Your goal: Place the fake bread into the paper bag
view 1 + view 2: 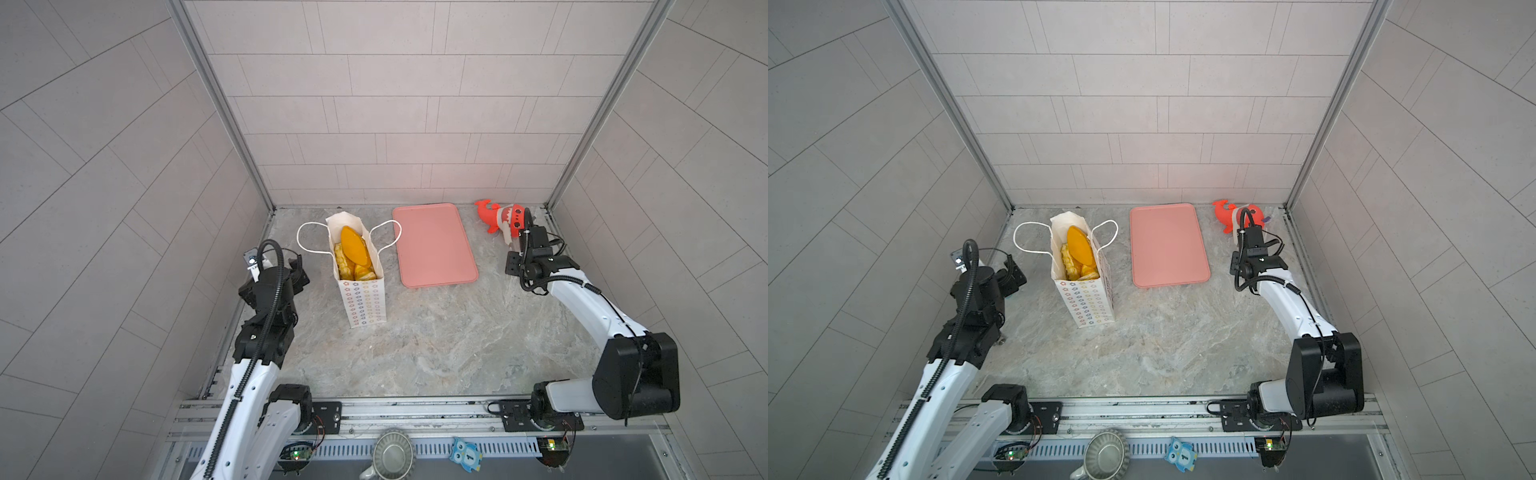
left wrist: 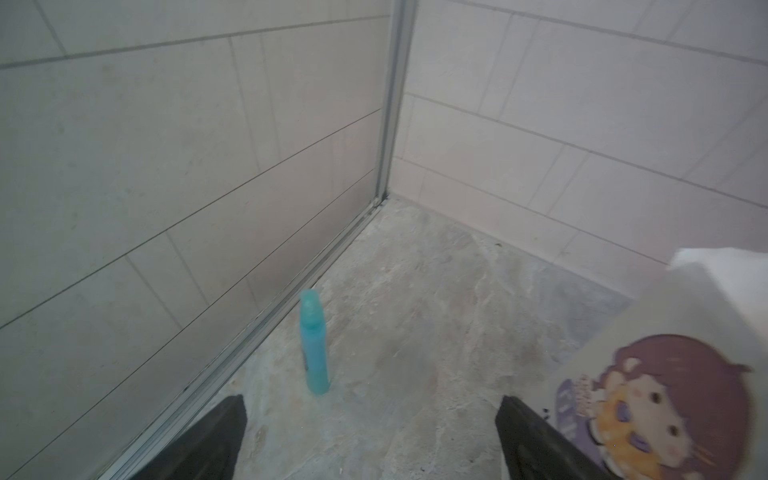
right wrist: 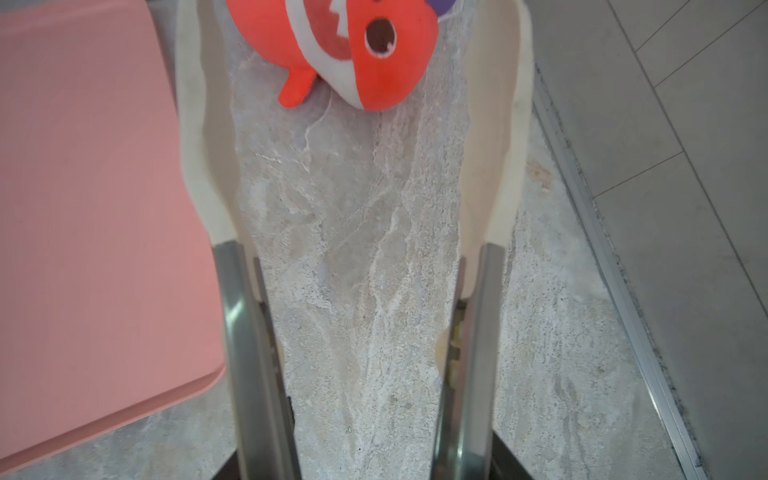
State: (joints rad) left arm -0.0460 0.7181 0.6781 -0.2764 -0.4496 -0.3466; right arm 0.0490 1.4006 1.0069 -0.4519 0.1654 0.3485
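Note:
The white paper bag [image 1: 362, 300] [image 1: 1089, 304] stands upright and open at the back left, its cord handles splayed to both sides. Several golden-yellow fake bread pieces [image 1: 354, 254] [image 1: 1079, 252] fill it, a long loaf uppermost. No bread lies on the table. My left gripper [image 2: 370, 436] is open and empty, left of the bag, whose cartoon-girl side [image 2: 665, 395] is close by. My right gripper [image 3: 345, 137] carries long white-tipped tong fingers [image 3: 208, 124]. They stand apart with nothing between them, pointing at the red plush shark [image 3: 374, 62] [image 1: 494, 216].
A flat pink tray [image 1: 434, 245] [image 1: 1169, 245] [image 3: 91, 208] lies bare between the bag and the right arm. A small blue bottle [image 2: 314, 345] stands by the left wall. A grey fluted mould [image 1: 392, 455] and a blue owl tag [image 1: 465, 455] sit below the front rail.

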